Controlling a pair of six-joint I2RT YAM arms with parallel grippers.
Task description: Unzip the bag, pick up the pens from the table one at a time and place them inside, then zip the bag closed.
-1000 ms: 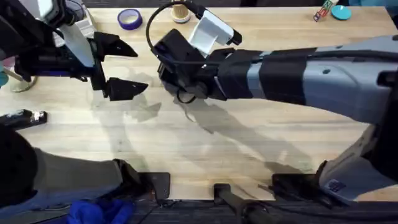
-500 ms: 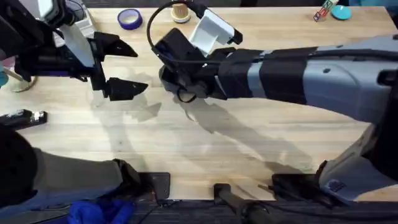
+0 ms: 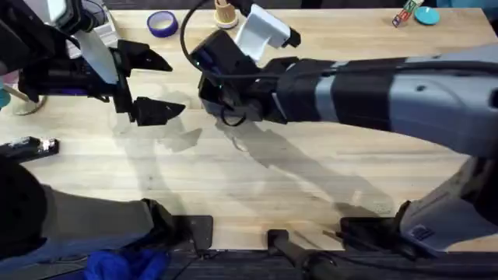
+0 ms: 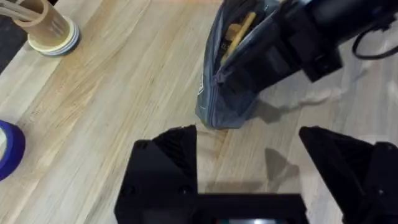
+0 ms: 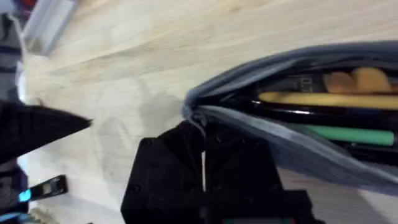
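Denim pouch [image 4: 227,74] runs off the frame at 12 o'clock, its far end covered by the right arm [image 4: 311,31] (pens partly visible inside, ends hidden).

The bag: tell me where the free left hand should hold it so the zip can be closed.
Grip the bag at its closed rounded end, the end facing the open left hand, coming straight in along the table. That end is bare fabric, while the right hand is pinched shut at the zip and the pens lie inside.
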